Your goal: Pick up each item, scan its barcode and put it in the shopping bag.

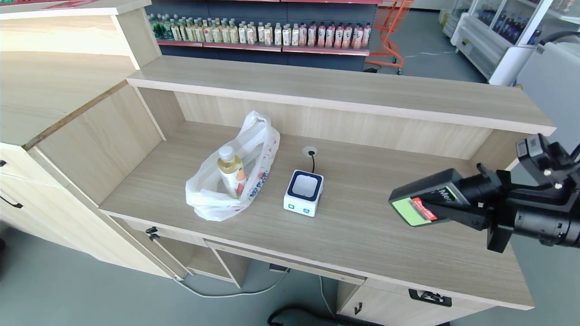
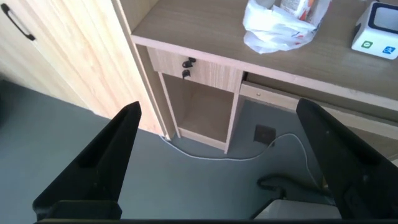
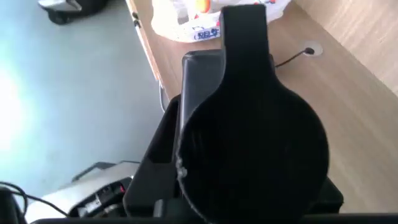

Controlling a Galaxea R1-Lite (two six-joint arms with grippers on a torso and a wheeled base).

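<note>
My right gripper (image 1: pixel 458 202) is shut on a black container (image 1: pixel 419 206) with a green and red end, held sideways above the counter's right part, to the right of the scanner (image 1: pixel 304 192). In the right wrist view the black container (image 3: pixel 249 149) hides most of what lies beyond it. The white shopping bag (image 1: pixel 235 176) lies left of the scanner with a tea bottle (image 1: pixel 231 171) upright inside. My left gripper (image 2: pixel 224 162) hangs open out past the counter's front edge, over the floor, with nothing between its fingers. The shopping bag (image 2: pixel 277 25) and the scanner (image 2: pixel 376 28) show on the counter.
The counter (image 1: pixel 362 226) has a raised back wall and upper shelf (image 1: pixel 317 88), and a side wall on the left. A cable hole (image 1: pixel 310 151) sits behind the scanner. Drawers and an open compartment (image 2: pixel 199 109) lie under the counter. Store shelves with drinks stand behind.
</note>
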